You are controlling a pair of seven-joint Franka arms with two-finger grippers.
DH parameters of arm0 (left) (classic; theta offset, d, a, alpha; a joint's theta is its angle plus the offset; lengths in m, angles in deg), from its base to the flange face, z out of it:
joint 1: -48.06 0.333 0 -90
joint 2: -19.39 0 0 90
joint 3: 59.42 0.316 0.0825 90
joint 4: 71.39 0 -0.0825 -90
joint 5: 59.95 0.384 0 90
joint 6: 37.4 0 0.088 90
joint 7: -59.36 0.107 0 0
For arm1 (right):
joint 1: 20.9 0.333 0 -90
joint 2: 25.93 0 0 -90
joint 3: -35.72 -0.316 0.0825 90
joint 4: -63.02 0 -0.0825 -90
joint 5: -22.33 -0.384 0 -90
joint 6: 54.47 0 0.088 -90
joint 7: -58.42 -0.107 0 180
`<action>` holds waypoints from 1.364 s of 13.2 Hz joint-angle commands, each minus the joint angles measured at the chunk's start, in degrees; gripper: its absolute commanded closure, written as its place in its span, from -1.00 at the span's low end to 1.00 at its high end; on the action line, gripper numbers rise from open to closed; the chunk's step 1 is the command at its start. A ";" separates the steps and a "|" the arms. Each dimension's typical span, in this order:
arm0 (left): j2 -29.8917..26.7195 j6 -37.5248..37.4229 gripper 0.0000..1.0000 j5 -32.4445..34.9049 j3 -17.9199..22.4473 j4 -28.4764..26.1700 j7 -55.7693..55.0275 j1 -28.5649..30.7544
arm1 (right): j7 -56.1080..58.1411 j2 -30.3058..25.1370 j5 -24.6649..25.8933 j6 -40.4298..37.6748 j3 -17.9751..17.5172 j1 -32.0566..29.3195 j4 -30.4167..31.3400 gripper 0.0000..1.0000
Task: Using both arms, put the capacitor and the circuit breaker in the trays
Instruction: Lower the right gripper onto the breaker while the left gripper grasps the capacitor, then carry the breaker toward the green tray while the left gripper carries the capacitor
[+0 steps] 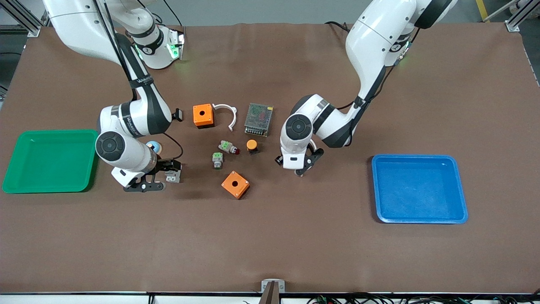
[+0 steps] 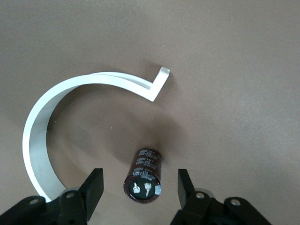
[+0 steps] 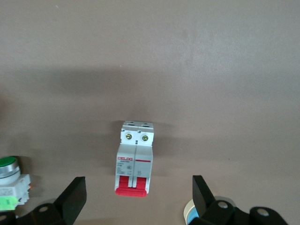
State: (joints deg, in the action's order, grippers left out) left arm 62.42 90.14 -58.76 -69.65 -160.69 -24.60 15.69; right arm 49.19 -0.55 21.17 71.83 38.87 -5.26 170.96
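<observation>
Here, cylindrical capacitor (image 2: 143, 175) on matte cloth.

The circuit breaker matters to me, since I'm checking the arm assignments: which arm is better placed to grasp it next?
The right arm. Its open pincer hangs directly over the circuit breaker, fingers on either side. The left pincer is open over the capacitor instead.

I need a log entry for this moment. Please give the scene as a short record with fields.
left gripper: open, low over the table, fingers either side of the capacitor
capacitor: standing on the table, beside a white curved clip
right gripper: open, over the circuit breaker
circuit breaker: flat on the table, not gripped
green tray: right arm's end
blue tray: left arm's end
</observation>
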 commanded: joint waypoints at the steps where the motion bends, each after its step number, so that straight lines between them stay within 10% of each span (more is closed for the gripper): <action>1: 1.45 0.87 -0.40 1.28 0.21 1.06 -1.47 -0.41 | 1.31 -0.25 -1.38 2.62 -0.51 -0.52 2.61 -1.00; 4: 1.28 0.96 -0.11 1.28 0.21 1.15 -1.47 -0.50 | 1.31 -0.16 -1.56 7.19 -0.60 -0.26 5.78 -1.00; 9: 1.19 0.96 0.93 1.36 0.21 1.41 -0.24 -0.41 | 1.31 1.16 -2.79 9.22 -0.86 0.44 6.14 -0.89; 18: -13.65 -10.88 1.00 1.45 0.12 0.27 24.85 11.87 | 1.67 1.95 -2.79 10.55 -0.86 -0.69 5.53 0.66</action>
State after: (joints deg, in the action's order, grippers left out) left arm 52.74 82.78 -58.19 -69.12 -158.27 -6.67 23.76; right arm 49.57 1.40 19.69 82.39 38.23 -4.94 176.75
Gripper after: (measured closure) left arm 0.656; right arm 0.599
